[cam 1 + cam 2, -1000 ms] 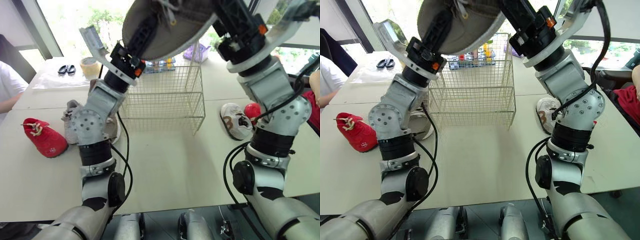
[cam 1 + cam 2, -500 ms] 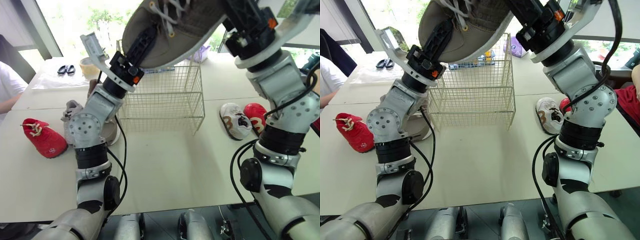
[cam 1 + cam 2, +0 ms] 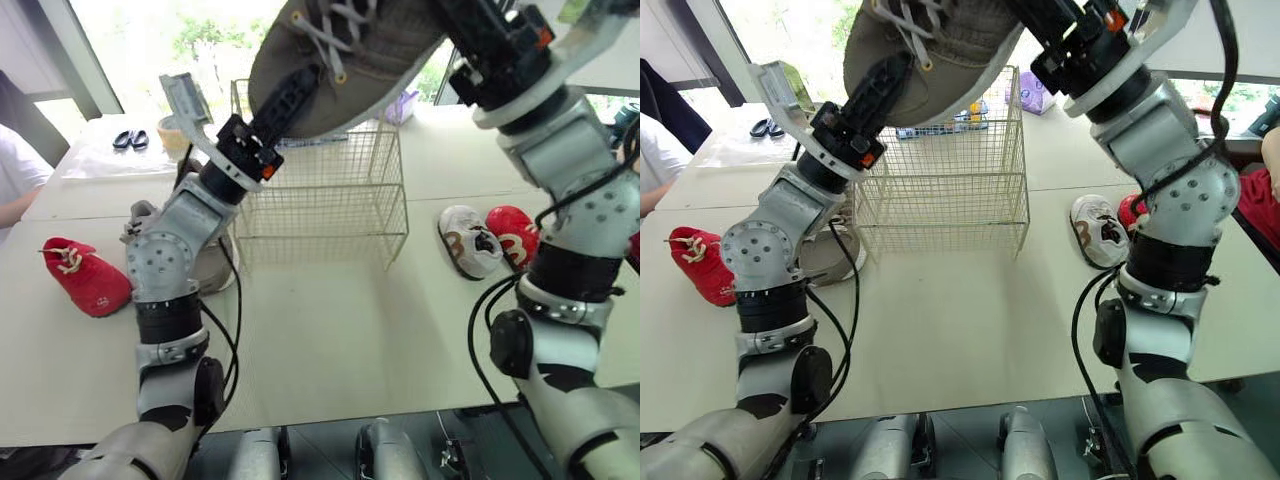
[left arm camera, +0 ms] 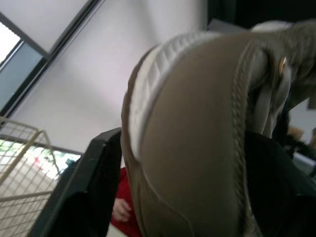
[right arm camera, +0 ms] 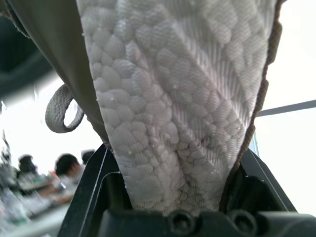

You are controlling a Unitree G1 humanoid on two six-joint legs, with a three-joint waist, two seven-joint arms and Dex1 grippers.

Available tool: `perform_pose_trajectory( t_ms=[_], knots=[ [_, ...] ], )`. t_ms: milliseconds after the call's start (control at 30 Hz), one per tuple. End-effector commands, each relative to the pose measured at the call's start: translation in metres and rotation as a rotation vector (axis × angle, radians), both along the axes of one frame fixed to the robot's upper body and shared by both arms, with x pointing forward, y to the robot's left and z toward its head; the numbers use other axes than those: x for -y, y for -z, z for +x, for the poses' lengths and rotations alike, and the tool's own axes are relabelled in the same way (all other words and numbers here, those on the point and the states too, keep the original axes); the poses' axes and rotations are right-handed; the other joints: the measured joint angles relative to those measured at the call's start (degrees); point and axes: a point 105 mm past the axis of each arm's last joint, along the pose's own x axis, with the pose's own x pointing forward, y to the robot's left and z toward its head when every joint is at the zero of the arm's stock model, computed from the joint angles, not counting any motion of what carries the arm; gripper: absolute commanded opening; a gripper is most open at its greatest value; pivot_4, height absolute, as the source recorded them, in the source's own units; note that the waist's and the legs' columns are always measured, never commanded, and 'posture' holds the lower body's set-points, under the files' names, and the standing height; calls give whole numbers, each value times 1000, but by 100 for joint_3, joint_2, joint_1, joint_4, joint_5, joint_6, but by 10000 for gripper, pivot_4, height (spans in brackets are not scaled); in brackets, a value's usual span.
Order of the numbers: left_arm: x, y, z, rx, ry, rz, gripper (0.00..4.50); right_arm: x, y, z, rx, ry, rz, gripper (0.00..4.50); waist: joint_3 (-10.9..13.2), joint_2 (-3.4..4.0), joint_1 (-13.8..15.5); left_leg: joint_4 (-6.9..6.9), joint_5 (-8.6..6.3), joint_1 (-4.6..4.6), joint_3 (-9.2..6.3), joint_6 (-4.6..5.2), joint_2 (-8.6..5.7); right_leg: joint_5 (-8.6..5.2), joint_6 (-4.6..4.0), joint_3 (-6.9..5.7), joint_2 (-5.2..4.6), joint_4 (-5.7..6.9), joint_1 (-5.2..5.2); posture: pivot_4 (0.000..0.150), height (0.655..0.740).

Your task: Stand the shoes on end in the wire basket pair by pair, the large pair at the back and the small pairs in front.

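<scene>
White shoe [image 3: 470, 245]: 3; tan shoe [image 3: 380, 60] aloft

Matt tan cloth shoe [image 3: 385, 65], ribbed white rubber sole [image 5: 182, 89], thin metal wire basket [image 3: 320, 210]

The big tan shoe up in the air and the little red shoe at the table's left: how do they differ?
Size: the tan shoe is far larger than the red shoe. Place: the tan shoe is held aloft in both arms' jaws; the red shoe lies on the table. Colour: the tan shoe is dull brown with a white sole; the red shoe is bright red. Both have laces.
</scene>
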Motion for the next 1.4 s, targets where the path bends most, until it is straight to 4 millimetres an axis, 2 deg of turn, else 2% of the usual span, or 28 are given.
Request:
perform_pose_trajectory(
  t_ms=[33,100,167,300,433,667,933,1033,1100,1133,1200,1233,1400],
  knots=[
    [-4,-10,-28,125,-67,135,39883,29,-53,-2,246,137,-2,16834,4,1,-51,-5,0,-4,1,0,0,0,0,1,-1,-1,-5,1500,6675],
    [-14,-12,-33,132,-123,174,39883,35,-65,10,292,177,-34,16834,4,-1,-57,-18,2,-6,-1,-3,1,0,0,-2,0,-15,-7,1500,6675],
    [-25,-10,-37,140,-182,240,39883,36,-68,23,322,207,-94,16834,4,-1,-103,-33,2,4,5,-4,-1,0,0,0,-1,-26,-1,1500,6675],
    [-50,-3,-45,147,-297,415,39883,28,-53,50,324,239,-272,16834,6,0,-198,-57,11,11,10,-20,0,-1,-2,3,0,-23,-12,1500,6675],
    [-74,7,-53,133,-409,576,39883,21,-39,61,294,215,-363,16834,9,4,-241,-58,16,-13,13,-27,1,-2,-4,4,-1,-16,-42,1500,6675],
    [-82,35,-66,29,-385,607,39883,10,-7,81,228,218,-462,16834,10,5,-222,-48,17,-61,5,-30,1,-1,-4,0,-3,-17,-77,1500,6675],
    [-79,40,-62,13,-387,593,39883,-1,29,101,146,259,-588,16834,9,4,-214,-43,17,-57,3,-31,1,-1,-4,-3,-2,-13,-72,1500,6675],
    [-78,40,-62,12,-386,589,39883,0,35,107,122,296,-597,16834,8,2,-210,-42,17,-53,2,-31,1,-1,-4,-3,-2,-11,-66,1500,6675],
    [-77,41,-62,11,-384,584,40214,2,37,111,115,333,-597,27122,8,2,-199,-39,17,-50,2,-31,1,-1,-4,-3,-2,-10,-62,1500,6675],
    [-77,41,-62,10,-383,581,40214,3,37,113,113,348,-594,30385,8,2,-191,-39,17,-50,2,-31,1,-1,-4,-3,-2,-10,-61,1500,6675],
    [-76,41,-61,12,-382,576,40214,7,35,116,107,391,-578,40861,7,1,-178,-35,17,-50,1,-31,1,-1,-4,-3,-2,-10,-60,1500,6675],
    [-75,41,-60,12,-382,573,40214,11,34,118,101,415,-575,44543,7,1,-178,-34,17,-51,1,-31,0,-1,-4,-3,-3,-10,-60,1500,6675],
    [-73,41,-58,13,-376,567,40214,24,29,118,116,481,-575,44543,7,2,-154,-31,17,-52,0,-32,0,-1,-4,-3,-2,-4,-61,1500,6675]
  ],
)
